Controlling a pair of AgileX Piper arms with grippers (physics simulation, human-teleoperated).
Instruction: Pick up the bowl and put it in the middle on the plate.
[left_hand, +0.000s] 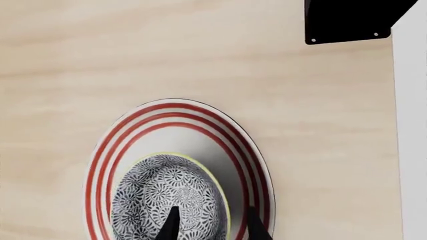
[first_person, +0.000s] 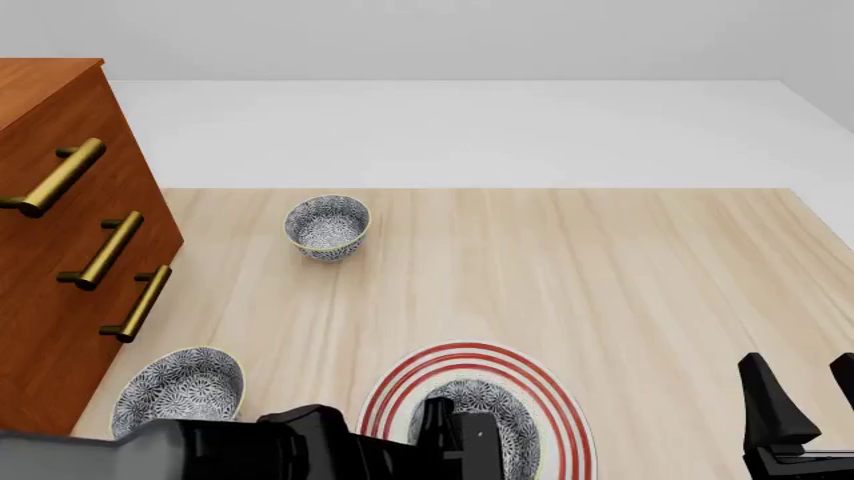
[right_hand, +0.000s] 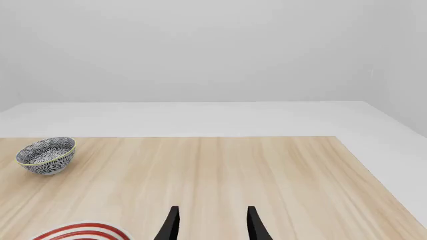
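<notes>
On flat ringed plate (left_hand: 257, 165) | round floral bowl (left_hand: 167, 197) | wood-grain table (first_person: 574, 270)

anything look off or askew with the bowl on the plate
Slightly. The bowl sits off-centre on the plate, toward its near side, with the left claw straddling its rim. No spill or damage shows.

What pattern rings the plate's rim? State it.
Three thin concentric red rings on the white plate, clearest in the left wrist view.
</notes>
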